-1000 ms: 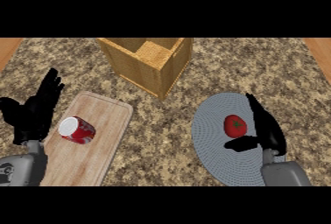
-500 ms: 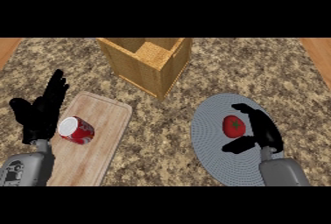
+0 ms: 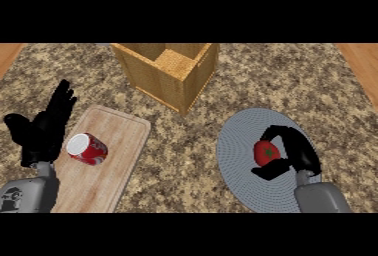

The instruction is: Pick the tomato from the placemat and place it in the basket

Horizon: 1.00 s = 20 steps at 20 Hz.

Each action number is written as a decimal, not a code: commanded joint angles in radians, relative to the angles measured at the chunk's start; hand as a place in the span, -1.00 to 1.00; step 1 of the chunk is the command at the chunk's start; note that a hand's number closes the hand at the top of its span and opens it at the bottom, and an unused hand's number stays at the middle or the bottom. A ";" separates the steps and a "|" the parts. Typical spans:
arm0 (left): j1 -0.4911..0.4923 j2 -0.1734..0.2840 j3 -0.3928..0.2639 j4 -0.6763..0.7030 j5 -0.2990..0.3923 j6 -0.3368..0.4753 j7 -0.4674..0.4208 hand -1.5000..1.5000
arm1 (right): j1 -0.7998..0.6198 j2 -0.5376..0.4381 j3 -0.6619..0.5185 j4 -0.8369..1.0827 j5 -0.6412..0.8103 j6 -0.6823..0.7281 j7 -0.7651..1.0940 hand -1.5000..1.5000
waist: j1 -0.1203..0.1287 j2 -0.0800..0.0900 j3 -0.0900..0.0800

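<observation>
Far left of frame: left hand [image 3: 40,132] open, fingers straight and pointing up, resting beside the wooden cutting board [image 3: 103,170]; it has drifted slightly up and inward over the last second but takes no part in the work. On the board, touching nothing else, a red can [image 3: 87,149] lies tilted, unchanged. Upper centre: the wooden basket [image 3: 168,70] stands on the speckled counter [image 3: 184,150], well apart from the tomato. Lower right: grey round placemat [image 3: 251,150] with the tomato [image 3: 266,152] still on it. Main change: the right hand [image 3: 295,150], beside the tomato a second ago, now has fingers curled over its top and thumb tucked below, so it is closed around the fruit. Judgement: grasp looks made, lift not begun; next comes raising it and carrying it up-left to the basket.
</observation>
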 commanded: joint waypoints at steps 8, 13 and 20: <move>-0.051 -0.016 -0.046 0.013 -0.012 -0.024 0.000 0.00 | -0.067 0.156 0.322 0.010 -0.023 -0.118 0.150 1.00 | 0.106 0.042 0.024; -0.090 -0.034 -0.077 0.003 -0.012 -0.036 -0.003 0.00 | -0.165 0.160 0.428 0.003 -0.087 -0.258 0.215 1.00 | 0.184 0.052 0.030; -0.111 -0.055 -0.102 0.032 -0.004 -0.054 0.007 0.00 | -0.319 0.162 0.555 -0.061 -0.170 -0.598 0.259 1.00 | 0.206 0.046 0.028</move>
